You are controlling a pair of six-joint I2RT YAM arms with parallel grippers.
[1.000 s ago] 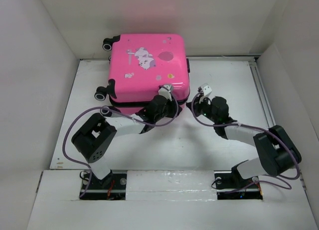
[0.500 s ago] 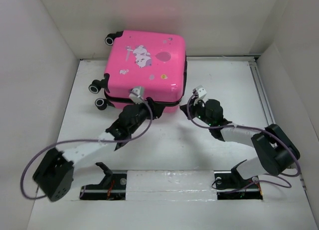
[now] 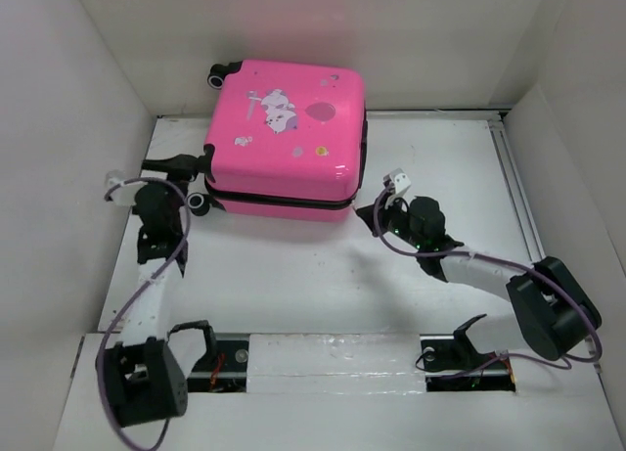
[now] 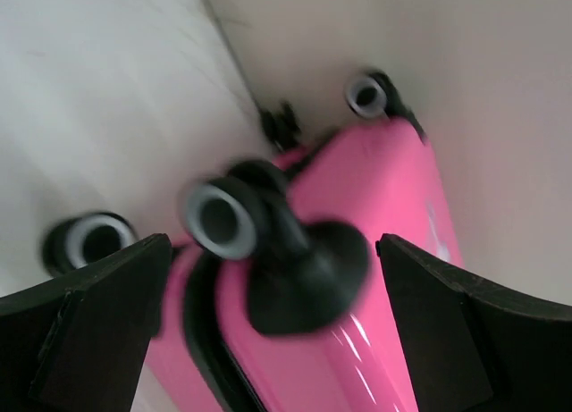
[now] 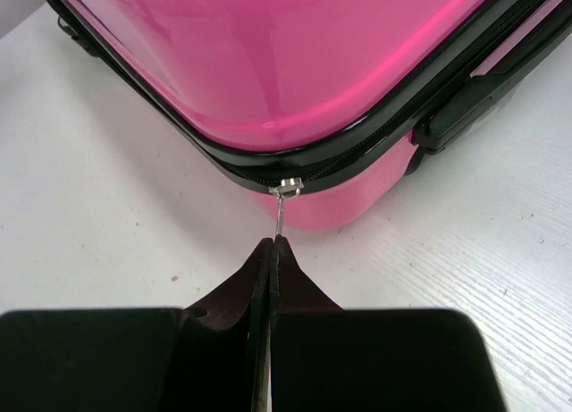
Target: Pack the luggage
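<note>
— Where does the suitcase (image 3: 289, 133) lie?

— Flat at the far middle of the table (image 3: 323, 285), pink shell up, wheels to the left. Its zipper seam runs left to right along the near edge.

— Which arm is on the zipper?

— The right. The zipper pull (image 5: 282, 206) sits at the near right corner, straight ahead of the right claw (image 5: 271, 251), whose fingers are pinched together on it.

— And the left claw (image 4: 268, 282)?

— Spread wide and holding nothing, with a wheel (image 4: 219, 220) just ahead of it.
</note>
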